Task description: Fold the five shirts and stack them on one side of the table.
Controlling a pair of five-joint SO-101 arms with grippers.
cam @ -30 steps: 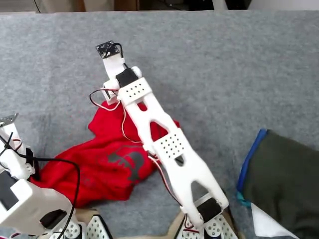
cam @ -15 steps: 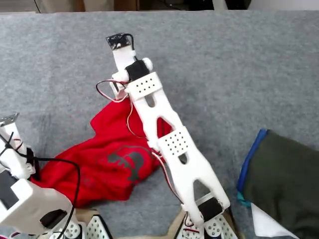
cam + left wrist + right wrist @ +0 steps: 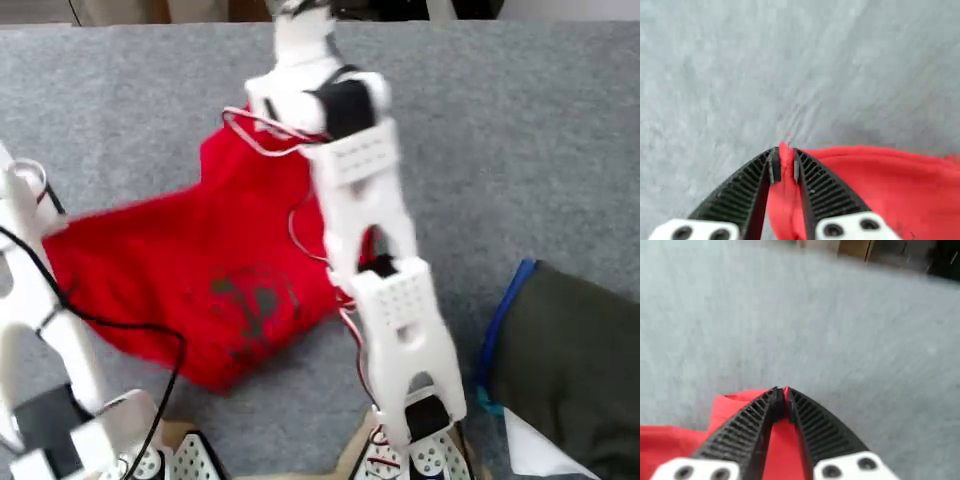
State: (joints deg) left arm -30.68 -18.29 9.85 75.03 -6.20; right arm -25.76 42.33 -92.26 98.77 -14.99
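Note:
A red shirt (image 3: pixel 190 270) with a dark print hangs stretched between both arms above the grey table (image 3: pixel 520 130). My left gripper (image 3: pixel 783 159) is shut on one red edge (image 3: pixel 785 150); in the high view that arm stands at the left (image 3: pixel 35 215). My right gripper (image 3: pixel 780 399) is shut on another corner of the red shirt (image 3: pixel 782 440); that arm reaches up the middle to the far side (image 3: pixel 300 60). A dark green shirt with a blue collar (image 3: pixel 570 360) lies at the right front.
The table's grey cloth is bare at the far right (image 3: pixel 540 120) and far left (image 3: pixel 90 100). A white scrap (image 3: pixel 535 450) lies under the green shirt's near edge. Both arm bases (image 3: pixel 410 450) stand at the table's front edge.
Both arms have lifted and pulled apart, raising the red shirt off the table and spreading it out. The right arm has swung toward the far edge; the left arm rose at the left.

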